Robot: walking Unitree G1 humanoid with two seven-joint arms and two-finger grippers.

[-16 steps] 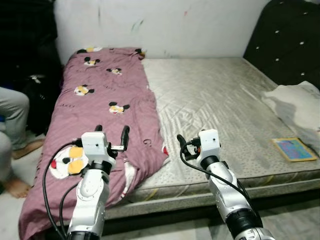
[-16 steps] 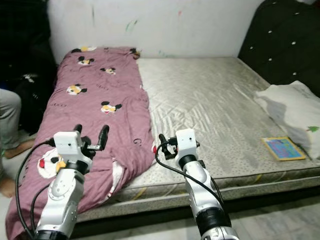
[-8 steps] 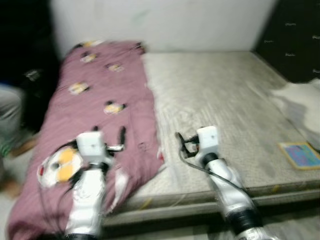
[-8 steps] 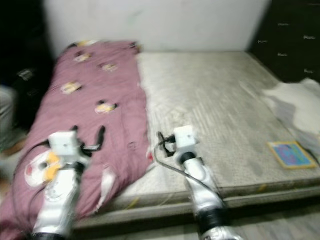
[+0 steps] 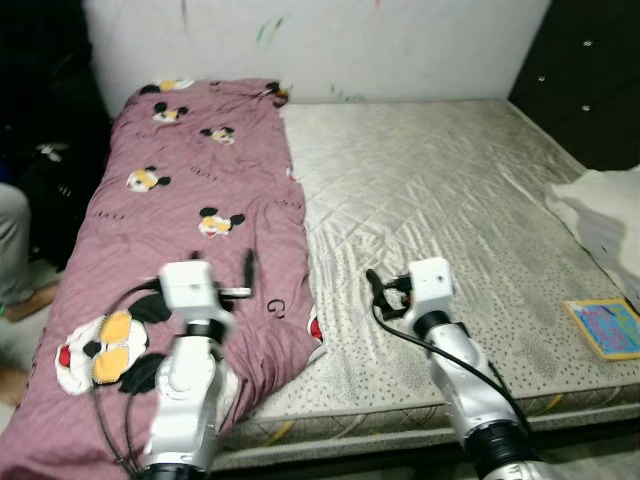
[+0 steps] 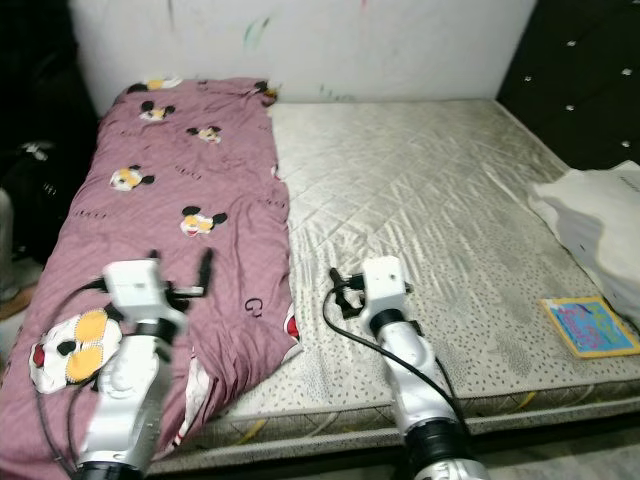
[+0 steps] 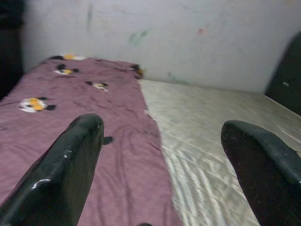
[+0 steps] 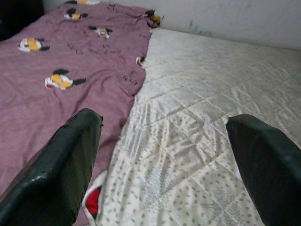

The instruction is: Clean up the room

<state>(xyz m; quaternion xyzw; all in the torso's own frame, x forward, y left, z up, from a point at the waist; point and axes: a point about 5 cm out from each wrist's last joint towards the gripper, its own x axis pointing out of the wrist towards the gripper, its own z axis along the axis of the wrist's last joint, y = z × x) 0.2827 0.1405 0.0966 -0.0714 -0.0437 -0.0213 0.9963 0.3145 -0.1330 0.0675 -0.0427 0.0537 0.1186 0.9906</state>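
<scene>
The robot stands at the long side of a bed point(image 5: 480, 200) with a bare grey mattress. A purple blanket point(image 5: 180, 230) with cartoon mice lies in a long strip down the robot's left side of the bed, and its near end hangs over the edge toward the floor. That blanket looks like the thing to tidy.

The left gripper point(image 5: 222, 272) hangs just over the near part of the blanket, its two black fingers point(image 7: 66, 165) spread wide and holding nothing. The right gripper point(image 5: 385, 292) hangs over the bare mattress just beside the blanket's ragged edge — its fingers point(image 8: 61, 160) are wide apart and empty too.

To do this step well, each gripper should likely come down on the cloth itself, one on each side of the near end, and pinch a good fold — not just the top skin. Soft cloth slips, so a deep bite is safer.

Far off on the right lie a white pillow point(image 5: 605, 205) and a small colourful book point(image 5: 608, 327). A person's knee point(image 5: 10, 235) shows at the left.
</scene>
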